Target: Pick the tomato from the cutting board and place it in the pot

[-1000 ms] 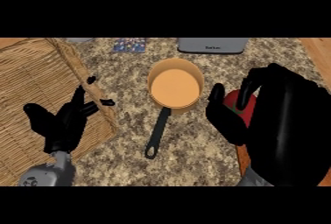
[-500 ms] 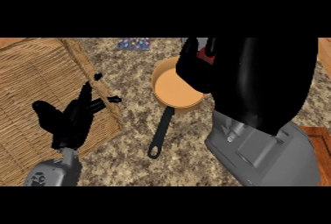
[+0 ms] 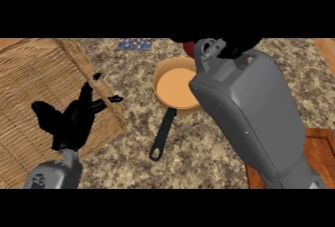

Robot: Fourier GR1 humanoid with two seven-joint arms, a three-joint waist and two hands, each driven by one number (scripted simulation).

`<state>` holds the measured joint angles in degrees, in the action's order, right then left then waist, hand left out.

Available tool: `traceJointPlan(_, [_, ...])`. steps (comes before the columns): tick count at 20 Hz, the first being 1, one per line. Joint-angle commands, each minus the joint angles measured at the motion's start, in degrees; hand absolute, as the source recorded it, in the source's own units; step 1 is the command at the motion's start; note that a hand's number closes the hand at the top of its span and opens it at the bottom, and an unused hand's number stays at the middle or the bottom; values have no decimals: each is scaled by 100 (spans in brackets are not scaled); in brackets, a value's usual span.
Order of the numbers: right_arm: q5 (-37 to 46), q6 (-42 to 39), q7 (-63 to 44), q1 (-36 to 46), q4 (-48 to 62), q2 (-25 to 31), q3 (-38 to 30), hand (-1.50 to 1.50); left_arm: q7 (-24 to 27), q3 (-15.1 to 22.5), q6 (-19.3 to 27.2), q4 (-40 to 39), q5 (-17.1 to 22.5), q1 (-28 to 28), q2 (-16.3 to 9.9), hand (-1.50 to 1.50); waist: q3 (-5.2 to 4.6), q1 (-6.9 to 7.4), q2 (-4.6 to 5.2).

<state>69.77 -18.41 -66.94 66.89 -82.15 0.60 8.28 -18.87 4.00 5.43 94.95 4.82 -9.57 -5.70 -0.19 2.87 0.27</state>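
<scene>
The orange pot (image 3: 173,87) stands mid-counter, its dark handle (image 3: 162,136) pointing toward me. My right forearm (image 3: 255,111) reaches across the pot's right side. My right hand (image 3: 230,43) is at the far edge of the view, just beyond the pot's far rim, curled round the red tomato (image 3: 189,47), of which only a sliver shows. The wooden cutting board (image 3: 321,150) shows at the lower right, partly hidden by the forearm. My left hand (image 3: 72,119) rests open over the woven mat, fingers up.
A large woven mat (image 3: 33,71) covers the left of the speckled counter (image 3: 131,150). A small blue patterned object (image 3: 135,43) lies at the far edge, left of the pot.
My right arm has lifted the tomato off the board and swung forward and left, so the hand now hangs at the pot's far rim. The left hand stayed open over the mat.
</scene>
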Motion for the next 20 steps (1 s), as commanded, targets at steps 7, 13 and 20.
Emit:
traceJointPlan(7, [-896,1718,-1003,-81,1335,-57,-680,-150,76,115,77,-9,-150,44,92,0,15,77,38])
traceJointPlan(13, [-1497,2933,-798,-282,1529,-57,-723,-150,3,50,-30,183,-76,151,-40,0,17,111,14])
traceJointPlan(20, [-391,4703,-234,-346,1064,-58,-639,-150,-92,-68,38,83,-37,52,-31,0,17,-99,-27])
